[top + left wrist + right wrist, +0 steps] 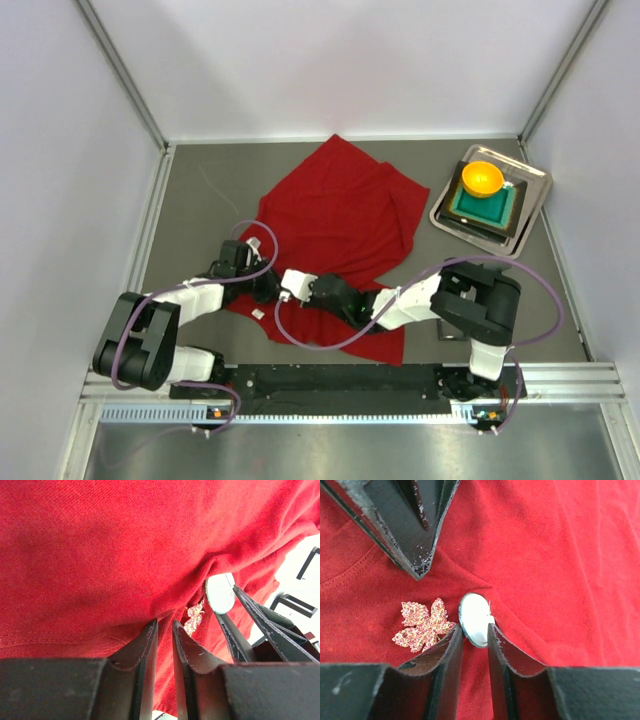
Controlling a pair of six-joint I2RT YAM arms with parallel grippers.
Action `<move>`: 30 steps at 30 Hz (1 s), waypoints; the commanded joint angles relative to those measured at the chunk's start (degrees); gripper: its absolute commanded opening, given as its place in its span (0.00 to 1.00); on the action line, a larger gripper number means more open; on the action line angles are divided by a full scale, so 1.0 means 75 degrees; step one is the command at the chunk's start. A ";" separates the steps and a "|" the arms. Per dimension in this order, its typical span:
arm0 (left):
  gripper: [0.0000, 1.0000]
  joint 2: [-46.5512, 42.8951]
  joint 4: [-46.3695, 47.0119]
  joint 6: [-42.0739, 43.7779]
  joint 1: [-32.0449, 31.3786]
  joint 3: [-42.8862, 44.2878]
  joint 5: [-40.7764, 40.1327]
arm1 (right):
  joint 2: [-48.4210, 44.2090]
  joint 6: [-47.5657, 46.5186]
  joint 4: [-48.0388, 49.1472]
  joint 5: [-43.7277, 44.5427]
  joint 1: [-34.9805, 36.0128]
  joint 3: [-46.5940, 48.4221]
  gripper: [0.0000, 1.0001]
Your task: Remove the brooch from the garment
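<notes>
The red garment (335,215) lies spread on the table and fills both wrist views. A tiny speckled pink leaf lies on the cloth just left of my right gripper (474,630). It also shows in the left wrist view (195,617), partly tucked in a fold. My right gripper's tips pinch the lower edge of the brooch, a white round disc (475,617) beside the leaf. My left gripper (165,625) is nearly closed on a raised fold of the garment, close to the disc (220,592). In the top view both grippers meet near the garment's front hem (280,285).
A metal tray (445,215) at the back right holds a green container (487,207) and an orange bowl (482,178). A small white tag (258,313) lies by the hem. Purple cables loop round both arms.
</notes>
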 commanded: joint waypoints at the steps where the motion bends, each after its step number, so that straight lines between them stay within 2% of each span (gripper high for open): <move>1: 0.24 -0.0132 -0.0112 0.0156 0.0047 -0.0099 -0.0073 | -0.0291 0.0325 0.0158 -0.0342 -0.0205 0.0377 0.25; 8: 0.24 -0.0050 -0.0088 0.0168 0.0047 -0.0134 -0.0061 | -0.0268 0.0419 0.0099 -0.0376 -0.0393 0.0552 0.13; 11: 0.24 -0.0085 -0.0135 0.0203 0.0047 -0.0157 -0.0108 | -0.0326 0.0606 -0.0018 -0.0657 -0.0498 0.0587 0.06; 12: 0.24 -0.0097 -0.0135 0.0238 0.0047 -0.0158 -0.0131 | -0.0338 0.0734 -0.0099 -0.0716 -0.0533 0.0611 0.01; 19: 0.24 -0.0144 -0.0358 0.0297 0.0047 -0.0158 -0.0167 | -0.0408 0.1718 -0.1072 -0.1665 -0.1002 0.0822 0.00; 22: 0.24 -0.0097 -0.0381 0.0344 0.0047 -0.0146 -0.0155 | -0.0479 0.2444 -0.1424 -0.2449 -0.1446 0.0892 0.00; 23: 0.25 -0.0073 -0.0370 0.0355 0.0047 -0.0146 -0.0144 | -0.0467 0.2632 -0.1563 -0.3136 -0.1622 0.1032 0.00; 25: 0.24 -0.0027 -0.0393 0.0367 0.0047 -0.0146 -0.0097 | -0.0339 0.3334 -0.1938 -0.3714 -0.2066 0.1173 0.00; 26: 0.25 -0.0026 -0.0405 0.0379 0.0047 -0.0146 -0.0085 | -0.0269 0.3545 -0.2033 -0.4506 -0.2243 0.1301 0.00; 30: 0.24 -0.0073 -0.0440 0.0390 0.0047 -0.0169 -0.0108 | 0.0235 0.4798 -0.2338 -0.6338 -0.2923 0.1688 0.00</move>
